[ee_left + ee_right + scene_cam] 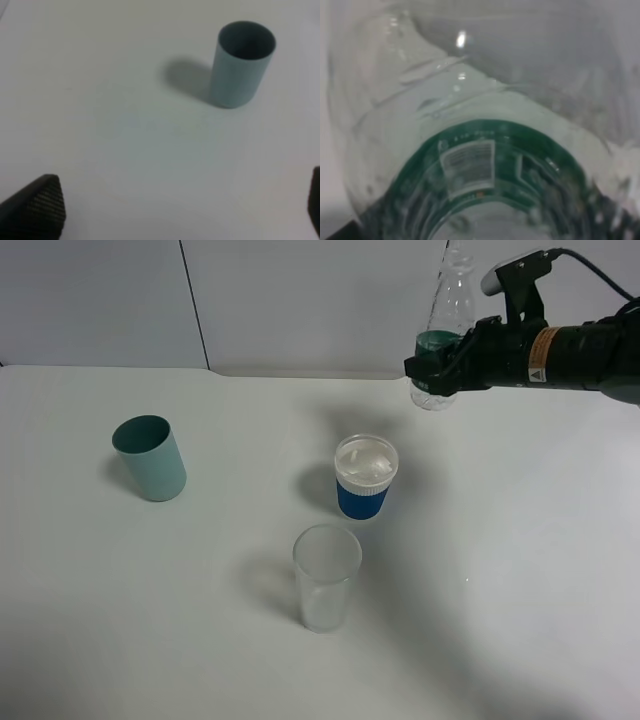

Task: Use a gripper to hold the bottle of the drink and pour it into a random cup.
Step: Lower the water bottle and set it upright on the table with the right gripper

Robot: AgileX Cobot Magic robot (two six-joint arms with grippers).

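Note:
The bottle of the drink (447,315), clear with a dark green label, hangs upright above the table's far right. My right gripper (433,368) is shut on it at the label. In the right wrist view the bottle (480,150) fills the picture and hides the fingers. The cup (364,478), blue with a white rim band, stands on the table below and to the left of the bottle. My left gripper (175,210) is open with nothing between its fingertips (37,207). It hovers over bare table and does not show in the exterior high view.
A teal-green cup (150,457) stands at the left, and it also shows in the left wrist view as the teal-green cup (242,65). A tall clear glass tumbler (326,577) stands in front of the blue cup. The white table (520,590) meets a wall at the back.

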